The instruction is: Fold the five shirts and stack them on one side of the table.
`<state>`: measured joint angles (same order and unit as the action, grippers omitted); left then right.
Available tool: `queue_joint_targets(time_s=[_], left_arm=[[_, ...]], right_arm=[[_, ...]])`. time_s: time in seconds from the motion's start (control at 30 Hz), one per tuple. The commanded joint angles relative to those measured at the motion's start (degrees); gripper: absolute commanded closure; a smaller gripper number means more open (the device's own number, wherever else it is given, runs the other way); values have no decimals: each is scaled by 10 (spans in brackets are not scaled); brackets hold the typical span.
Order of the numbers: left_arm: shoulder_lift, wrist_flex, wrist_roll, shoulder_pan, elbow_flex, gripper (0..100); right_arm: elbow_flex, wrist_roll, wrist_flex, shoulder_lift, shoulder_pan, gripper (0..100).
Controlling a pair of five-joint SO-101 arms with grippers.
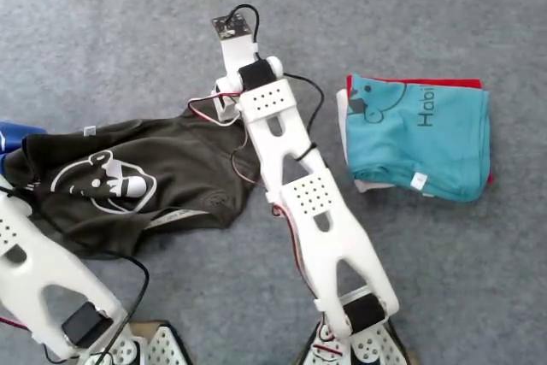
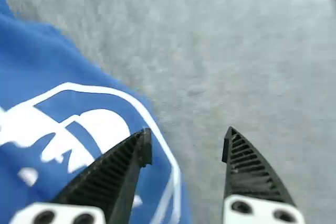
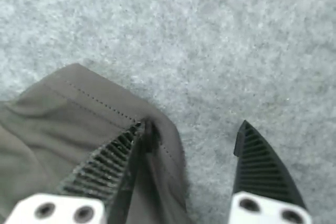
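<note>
Unfolded shirt [image 1: 145,181] left, folded stack [image 1: 419,138] right, apart.

Blue shirt [image 1: 12,134] largely left of dark shirt [image 1: 179,168].

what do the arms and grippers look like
The left arm and right arm are white with perforated panels and black motors; red, white and black cables trail along the right one. The left gripper and right gripper have black, ribbed, pointed fingers.

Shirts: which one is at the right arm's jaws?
The dark olive shirt, spread out unfolded; its hem lies at one open jaw. The teal shirt tops the folded stack, and the blue shirt lies at the left gripper.
</note>
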<state>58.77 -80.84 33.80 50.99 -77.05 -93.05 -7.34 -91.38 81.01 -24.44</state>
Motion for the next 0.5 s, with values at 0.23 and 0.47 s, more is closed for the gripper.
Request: queue_joint_targets(time_s=[0.23, 0.47], left_arm=[[91, -11, -61, 0, -87, 909], [91, 11, -91, 2, -87, 971]], right_arm=[[-27, -1, 16, -1, -1, 737], [-27, -1, 16, -1, -1, 737]])
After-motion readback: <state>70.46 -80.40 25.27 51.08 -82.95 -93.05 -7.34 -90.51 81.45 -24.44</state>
